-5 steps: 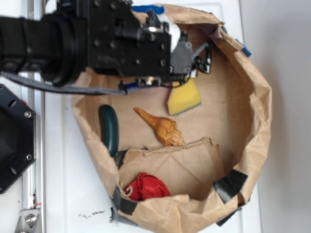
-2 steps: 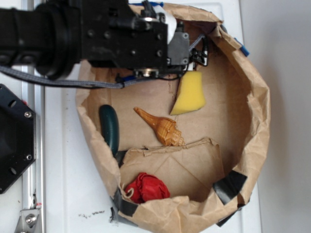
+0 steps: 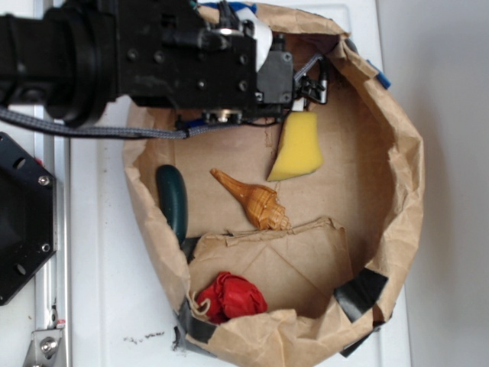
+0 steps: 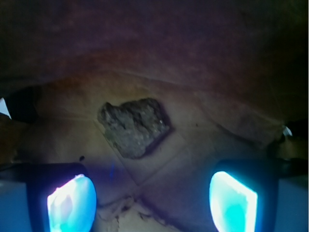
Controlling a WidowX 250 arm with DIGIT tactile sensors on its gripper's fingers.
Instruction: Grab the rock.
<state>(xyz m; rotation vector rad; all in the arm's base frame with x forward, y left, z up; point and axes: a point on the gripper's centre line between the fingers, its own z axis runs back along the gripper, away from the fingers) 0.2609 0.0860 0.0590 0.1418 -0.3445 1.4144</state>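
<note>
White table [image 3: 99, 252] carries brown paper bag [image 3: 397, 153]. Rock [image 4: 134, 125] on bag floor near back wall, ahead of spread, empty fingers [image 4: 72, 200]. Advance, centre rock between fingertips, then close.

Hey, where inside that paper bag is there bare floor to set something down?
The widest bare patch lies right of the yellow sponge and seashell, out to the paper bag wall. It is crowded at the top, where the hand hovers over the rock.

White table [image 3: 114, 306], crumpled brown paper bag [image 3: 405, 176] lying on it, dark specks [image 3: 145, 336] nr bag.
</note>
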